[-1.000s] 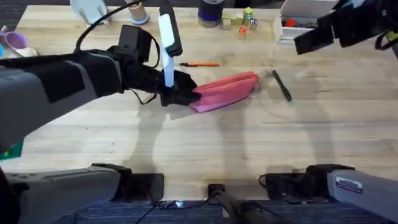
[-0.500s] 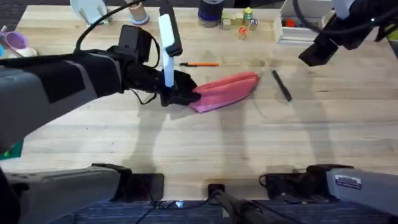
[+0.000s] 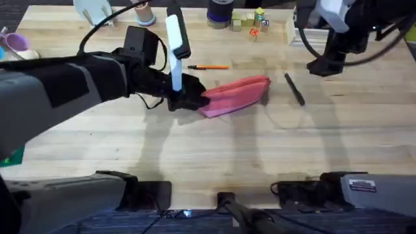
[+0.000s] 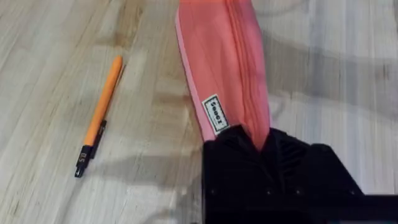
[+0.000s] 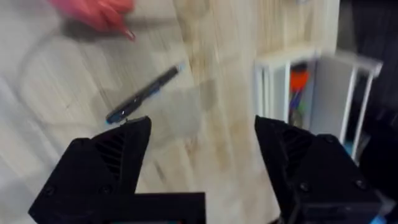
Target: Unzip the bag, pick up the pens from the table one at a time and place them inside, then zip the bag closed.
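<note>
The left tool [image 4: 264, 140] is seen closed on the near end of the pink bag [image 3: 235, 95], the fabric pinched between its fingers just beside the small white label [image 4: 216, 114]. The right tool [image 5: 202, 134] is held wide open and empty above the bench [image 3: 214, 149], with the black pen [image 5: 144, 93] lying below and slightly beyond its gap. In the overhead view this tool [image 3: 323, 65] is placed beside the black pen [image 3: 294, 89], which lies just off the free end of the bag. The orange pen [image 3: 209, 67] lies apart, behind the bag. The zipper [image 4: 239, 74] is seen running along the upper edge of the bag and is judged closed.

Several risks are judged from this arrangement. The bag is gripped at one end only, so a pull on the zipper may drag or twist the soft fabric rather than open it. The slider cannot be made out, so a grasp aimed at it may close on fabric. Should the black pen be taken first, no opening is available for it. The round pen may also be rolled away by a finger that lands off-centre.
</note>
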